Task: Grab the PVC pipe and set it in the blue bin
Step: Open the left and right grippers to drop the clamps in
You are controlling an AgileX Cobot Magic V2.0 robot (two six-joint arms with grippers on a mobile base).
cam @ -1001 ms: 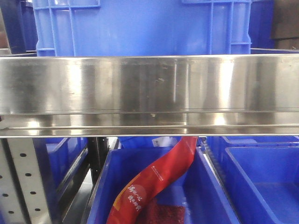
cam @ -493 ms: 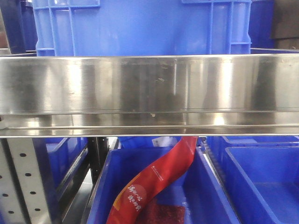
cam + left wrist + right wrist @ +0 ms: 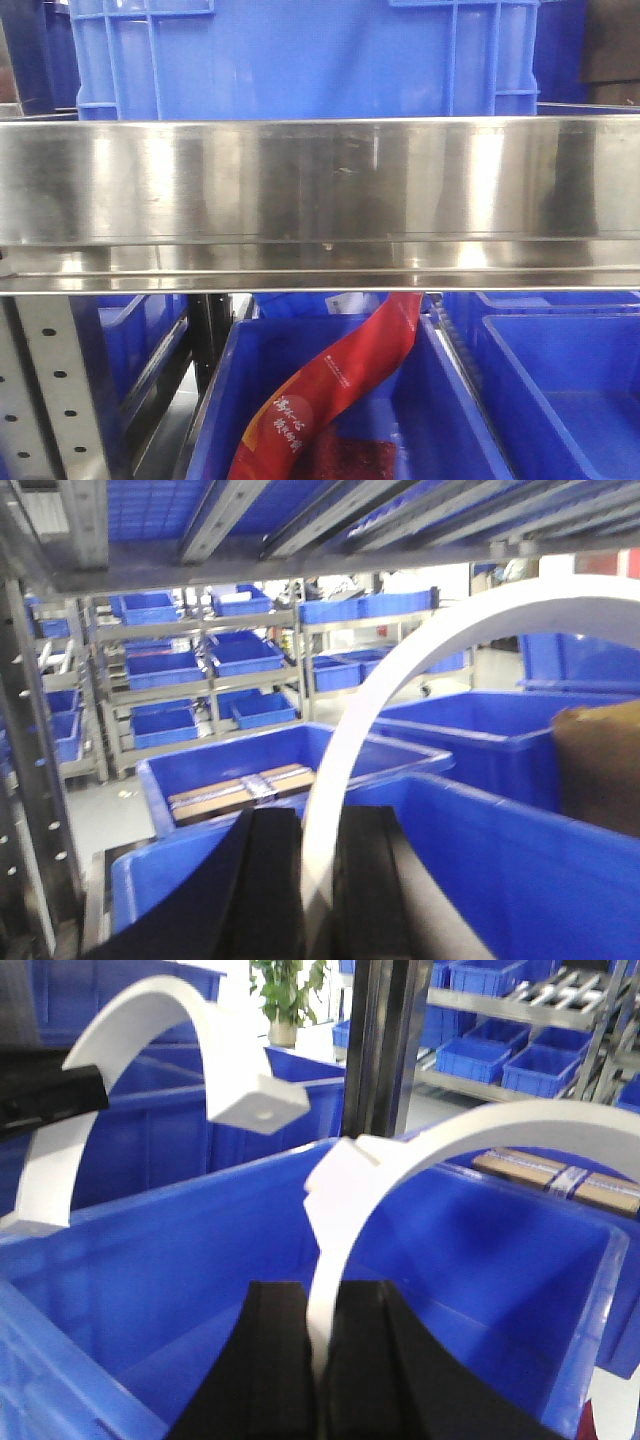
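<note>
The left gripper [image 3: 318,825] holds no pipe near the blue bin [image 3: 500,1230], the right gripper [image 3: 318,1295] none either; placing isn't underway, a pipe must still be grabbed

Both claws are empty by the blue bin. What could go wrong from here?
1. The right claw holds no PVC piece yet; once gripped, one may pivot or slip.
2. The left claw, also empty, is nearby at the blue bin; the claws could clash, or a piece could drop outside.
</note>
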